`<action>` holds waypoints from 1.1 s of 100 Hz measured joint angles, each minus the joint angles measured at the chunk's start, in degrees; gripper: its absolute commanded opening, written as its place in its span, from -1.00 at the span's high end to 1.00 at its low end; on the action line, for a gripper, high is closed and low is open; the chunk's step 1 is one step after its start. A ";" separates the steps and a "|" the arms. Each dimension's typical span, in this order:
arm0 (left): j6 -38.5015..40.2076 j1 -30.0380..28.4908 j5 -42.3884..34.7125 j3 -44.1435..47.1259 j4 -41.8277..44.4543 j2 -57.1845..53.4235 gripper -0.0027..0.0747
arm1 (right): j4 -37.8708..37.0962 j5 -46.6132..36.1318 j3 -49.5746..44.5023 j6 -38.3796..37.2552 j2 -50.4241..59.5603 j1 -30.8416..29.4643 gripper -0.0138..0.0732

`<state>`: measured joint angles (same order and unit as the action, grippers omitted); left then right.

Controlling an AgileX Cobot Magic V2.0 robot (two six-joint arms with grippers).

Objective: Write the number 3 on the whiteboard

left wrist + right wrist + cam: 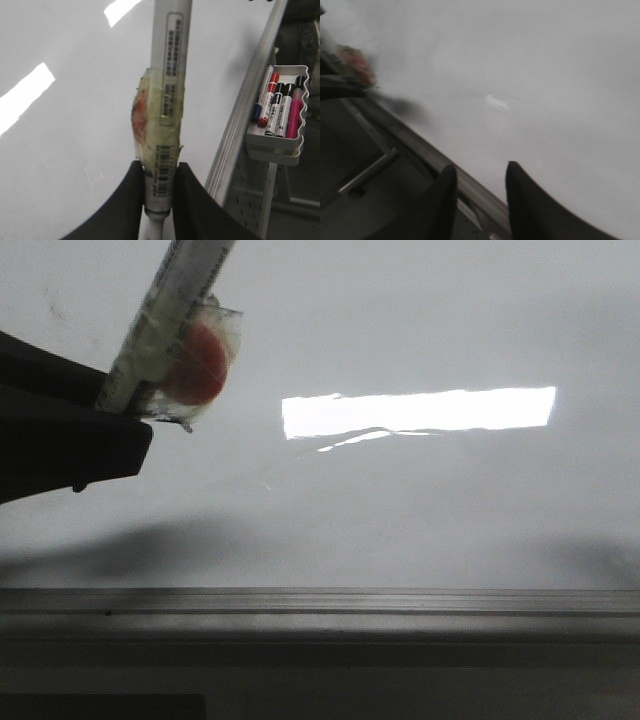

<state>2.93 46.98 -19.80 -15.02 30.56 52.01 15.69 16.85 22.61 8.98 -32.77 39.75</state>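
We are holding a white marker (167, 100) in our left claw (159, 192), whose two dark fingers are clenched on the lower barrel, just below a wad of clear tape with a red patch (195, 365). In the front view the marker is slanting up out of the upper left of the frame, so its tip is out of sight and we cannot tell whether it is touching the whiteboard (400, 510). The board is filling most of that view, glossy, with a bright rectangular reflection (418, 411) at centre and a grey metal edge strip (320, 602) along the bottom. No stroke of the number 3 is showing anywhere on the visible surface, so we are judging that the writing is at its very start. Our right claw (480, 192) is hanging released and grasping nothing near the board's edge. In the left wrist view a tray of spare markers (279, 112) is sitting at the right. The next move is calling for bringing the tip squarely onto the board with light, even pressure.
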 measured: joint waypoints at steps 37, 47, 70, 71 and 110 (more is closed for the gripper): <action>-0.13 0.00 1.48 0.00 4.16 0.00 0.98 | -0.21 -8.02 14.15 3.99 -25.58 15.97 -0.23; -0.13 0.00 2.38 0.00 4.15 0.00 0.98 | -0.21 -8.53 17.42 3.99 -29.53 16.99 -0.23; -0.13 -0.10 2.61 0.00 4.15 0.00 0.98 | -0.21 -9.16 21.01 3.99 -33.52 17.51 0.12; -0.13 -0.10 2.61 0.00 4.15 0.00 0.98 | -0.21 -9.16 21.01 3.99 -33.52 17.51 0.20; -0.03 -0.10 2.25 0.00 4.18 0.00 0.27 | -0.67 -9.06 21.24 4.11 -33.52 17.51 0.83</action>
<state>2.90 46.88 -17.55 -15.02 34.74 52.01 15.02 7.79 43.85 13.10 -66.29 57.26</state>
